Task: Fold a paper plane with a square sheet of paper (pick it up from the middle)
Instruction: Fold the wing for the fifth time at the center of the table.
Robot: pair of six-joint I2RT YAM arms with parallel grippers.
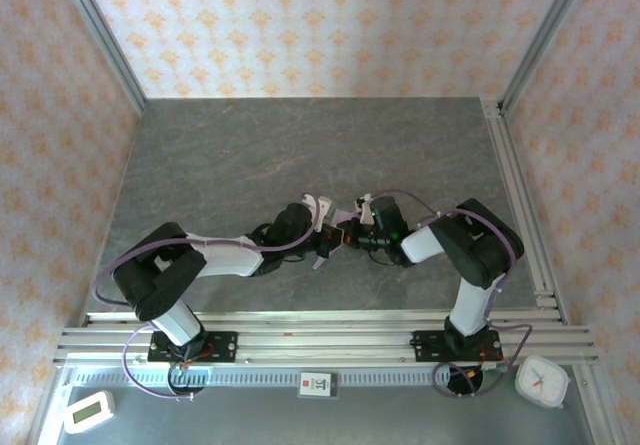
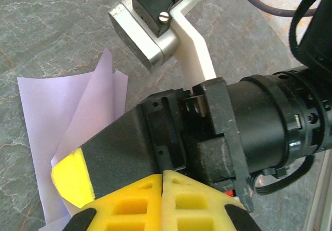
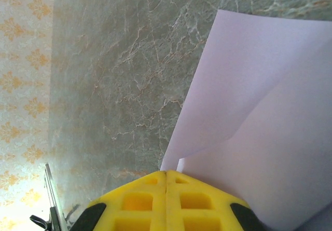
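The square sheet of paper (image 1: 346, 213) is pale lilac and partly folded, held up off the table's middle between the two arms. In the left wrist view the sheet (image 2: 46, 111) spreads out to the left with one flap raised. My right gripper (image 3: 166, 173) is shut, and the paper (image 3: 270, 85) comes out right at its tips. That same right gripper (image 2: 70, 181) reaches across the left wrist view onto the sheet. My left gripper (image 2: 163, 175) is shut, its tips against the right gripper's black body, with no paper visible between them. The two grippers meet in the top view, left gripper (image 1: 322, 253), right gripper (image 1: 345, 233).
The grey marbled table (image 1: 300, 155) stretches free behind the arms, walled by patterned panels. Aluminium rails (image 1: 320, 333) run along the near edge. A white timer (image 1: 88, 411), a label card (image 1: 315, 383) and a small clock (image 1: 541, 381) lie in front of them.
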